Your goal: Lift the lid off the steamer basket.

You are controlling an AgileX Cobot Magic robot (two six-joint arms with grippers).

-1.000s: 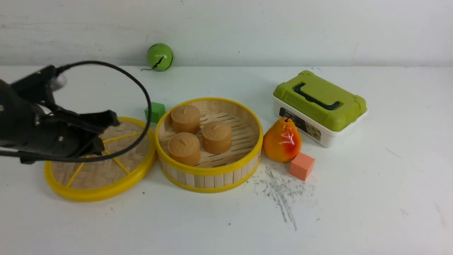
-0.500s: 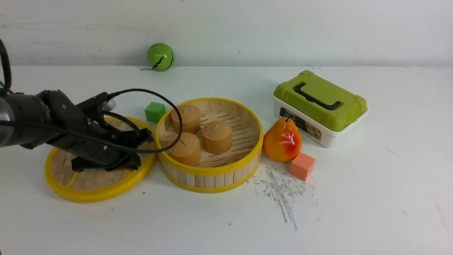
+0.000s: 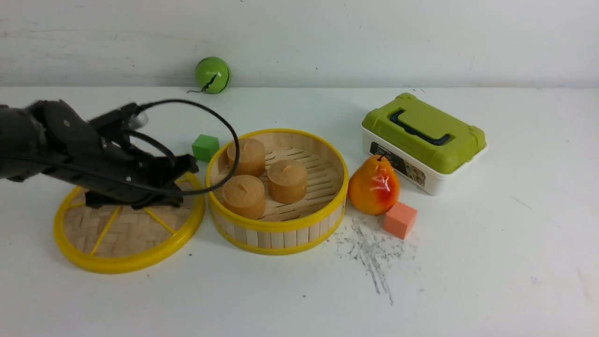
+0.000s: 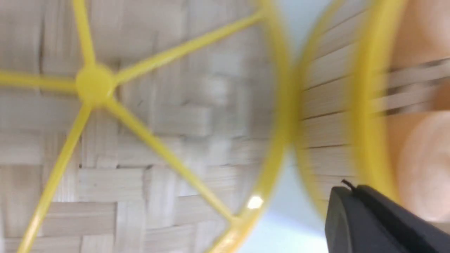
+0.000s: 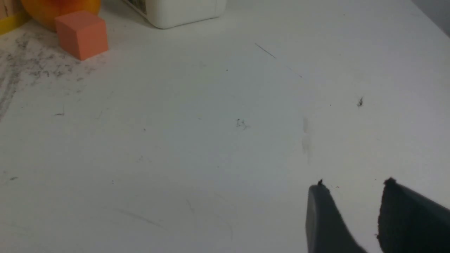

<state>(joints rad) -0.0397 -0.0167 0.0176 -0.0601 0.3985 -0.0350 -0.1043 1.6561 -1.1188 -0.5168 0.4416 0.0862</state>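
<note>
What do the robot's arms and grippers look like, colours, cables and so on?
The left arm is matte black with rounded housings, a silvery cap, and a black cable looping off it. The left gripper tapers to a black tip. The right gripper shows only two dark pointed fingers.

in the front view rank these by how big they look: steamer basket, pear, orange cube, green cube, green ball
1. steamer basket
2. pear
3. green ball and orange cube: they look about alike, and the ball sits farther back, so no ranking between them
4. green cube
</note>
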